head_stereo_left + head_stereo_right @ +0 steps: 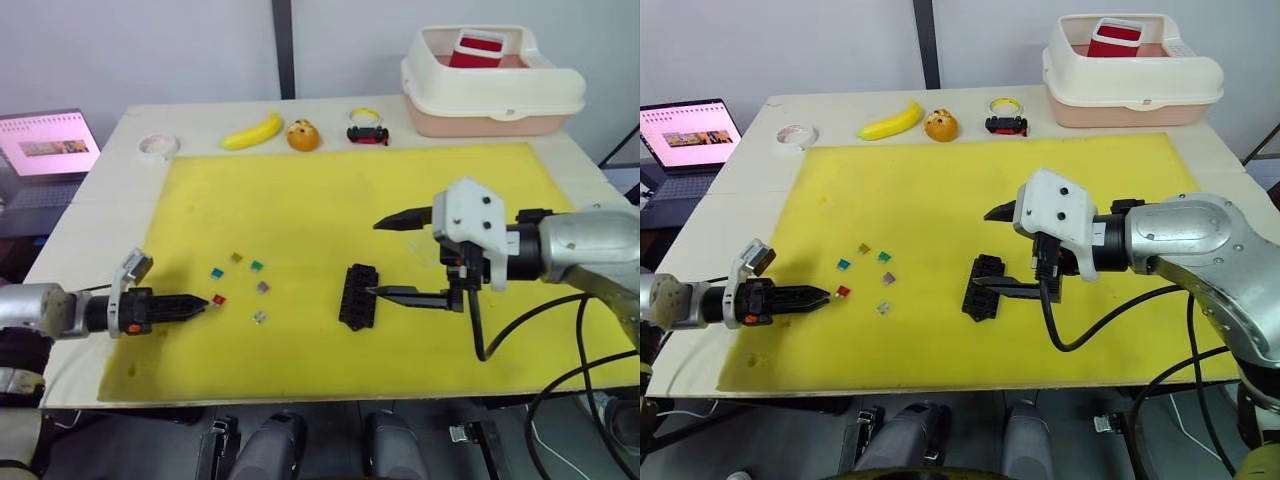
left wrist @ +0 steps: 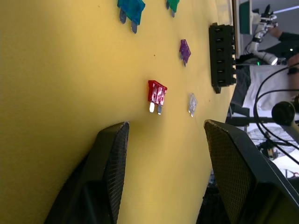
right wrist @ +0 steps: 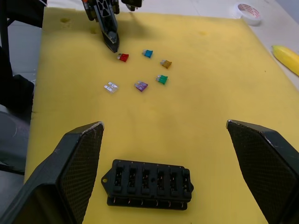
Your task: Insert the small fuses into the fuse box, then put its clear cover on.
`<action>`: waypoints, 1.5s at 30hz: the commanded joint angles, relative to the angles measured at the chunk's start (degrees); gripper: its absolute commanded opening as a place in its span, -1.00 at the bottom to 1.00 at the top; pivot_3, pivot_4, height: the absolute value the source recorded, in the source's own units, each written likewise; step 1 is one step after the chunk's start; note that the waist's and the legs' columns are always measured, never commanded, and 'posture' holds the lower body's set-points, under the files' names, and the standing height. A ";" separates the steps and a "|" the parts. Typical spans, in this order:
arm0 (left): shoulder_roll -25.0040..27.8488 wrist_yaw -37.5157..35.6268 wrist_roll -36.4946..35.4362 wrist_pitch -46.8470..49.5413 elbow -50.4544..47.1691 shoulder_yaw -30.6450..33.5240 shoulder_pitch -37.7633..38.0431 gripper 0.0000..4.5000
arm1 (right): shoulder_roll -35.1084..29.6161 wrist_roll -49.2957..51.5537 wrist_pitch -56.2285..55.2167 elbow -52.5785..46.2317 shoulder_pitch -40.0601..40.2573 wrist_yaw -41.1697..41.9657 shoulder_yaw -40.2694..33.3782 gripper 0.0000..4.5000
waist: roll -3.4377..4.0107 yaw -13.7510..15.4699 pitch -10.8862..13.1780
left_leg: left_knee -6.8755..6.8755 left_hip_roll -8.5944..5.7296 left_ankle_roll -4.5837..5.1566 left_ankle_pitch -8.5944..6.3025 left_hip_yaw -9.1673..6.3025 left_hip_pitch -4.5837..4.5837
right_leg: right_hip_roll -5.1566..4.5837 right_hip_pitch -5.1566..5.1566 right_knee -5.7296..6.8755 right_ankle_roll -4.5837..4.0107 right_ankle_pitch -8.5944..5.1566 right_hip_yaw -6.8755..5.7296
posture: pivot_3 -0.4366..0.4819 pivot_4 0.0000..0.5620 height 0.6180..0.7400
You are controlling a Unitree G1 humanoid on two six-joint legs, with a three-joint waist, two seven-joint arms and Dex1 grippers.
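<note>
Yellow mat; black fuse box; fuses: red, teal, green, purple, clear-grey.

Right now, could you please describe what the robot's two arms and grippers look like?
Both arms are silver-grey metal cylinders. The right gripper has two black pointed fingers on a white angular housing, with black cables looping beneath. The left gripper has black fingers, an orange mark and a small grey bracket.
</note>
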 commanded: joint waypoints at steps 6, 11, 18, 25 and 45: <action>-1.59 -2.05 3.18 -2.49 4.01 -0.75 -2.98 0.21 | -0.46 0.38 -0.07 -0.99 -1.18 -0.79 -1.65 1.00 | 0.00 0.39 0.00 | 0.00 0.00 -0.01 0.01 0.00 0.00 | 0.00 0.01 0.00 -0.01 0.01 -0.01 | -0.05 -0.47 1.00; -2.09 -3.08 3.36 -1.91 4.29 -0.42 -4.07 0.21 | -0.36 0.35 0.02 -0.89 -1.23 -1.01 -1.67 1.00 | 0.00 0.41 0.00 | 0.00 -0.01 0.00 0.00 -0.01 0.00 | 0.00 0.02 0.00 -0.01 0.01 -0.01 | -0.05 -0.47 1.00; -3.61 -3.17 2.66 -0.33 1.99 -0.15 -4.65 0.21 | -0.37 0.31 -0.18 -0.75 -1.23 -1.13 -1.63 1.00 | -0.01 0.50 0.00 | 0.01 -0.04 0.00 0.00 -0.02 0.00 | -0.01 0.04 0.00 -0.01 0.01 -0.02 | -0.05 -0.47 1.00; -4.43 -1.73 3.96 -1.32 1.23 -0.67 -3.24 0.21 | -0.36 0.34 -0.11 -0.95 -1.06 -1.33 -1.69 1.00 | -0.01 0.43 0.00 | 0.01 -0.04 0.00 0.00 -0.02 0.00 | -0.02 0.04 -0.01 -0.01 0.01 -0.01 | -0.05 -0.47 1.00; -9.04 4.30 4.05 -1.72 1.77 4.29 -3.10 0.21 | -0.40 0.19 -0.24 -1.17 -1.24 -1.17 -1.28 1.00 | 0.02 2.03 -0.01 | 0.03 -0.08 0.01 0.00 -0.04 0.01 | -0.04 0.09 -0.04 -0.01 0.03 -0.02 | -0.05 -0.47 1.00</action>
